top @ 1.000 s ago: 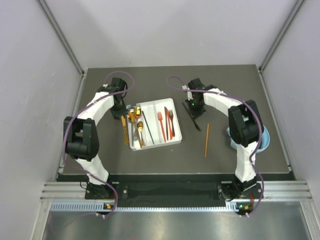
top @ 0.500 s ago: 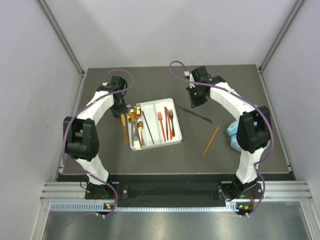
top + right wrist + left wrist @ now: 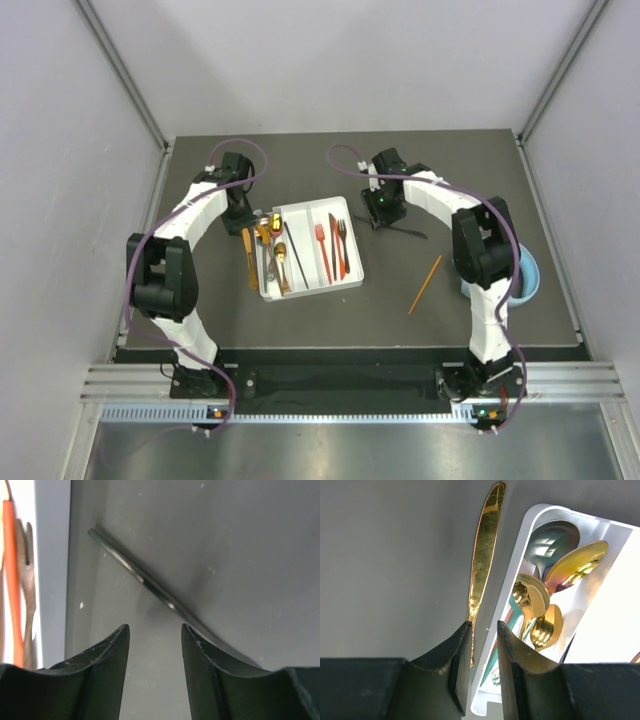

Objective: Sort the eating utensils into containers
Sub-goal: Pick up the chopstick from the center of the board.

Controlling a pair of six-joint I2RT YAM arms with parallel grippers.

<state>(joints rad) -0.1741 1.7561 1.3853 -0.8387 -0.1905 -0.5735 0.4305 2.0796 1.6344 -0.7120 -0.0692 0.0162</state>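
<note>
The white tray (image 3: 311, 290) holds gold spoons (image 3: 272, 250) in its left compartments and forks and knives on the right. A gold knife (image 3: 248, 258) lies on the table just outside the tray's left wall (image 3: 516, 585). My left gripper (image 3: 240, 214) hovers over the far end of that knife (image 3: 484, 555), jaws a narrow gap apart (image 3: 482, 630) with nothing clamped. A black stick (image 3: 398, 229) lies right of the tray. My right gripper (image 3: 380, 208) stands open (image 3: 152, 627) over the table, the black stick (image 3: 142, 580) just ahead of its fingertips. An orange stick (image 3: 426, 283) lies nearer.
Light-blue headphones (image 3: 522, 276) sit at the right edge of the table, partly behind the right arm. In the right wrist view the tray's right wall (image 3: 50, 555) and a dark fork (image 3: 10, 580) show at the left.
The right gripper has swung away, then returned beside the tray and opened. The orange stick has tilted. The left arm has not moved.
</note>
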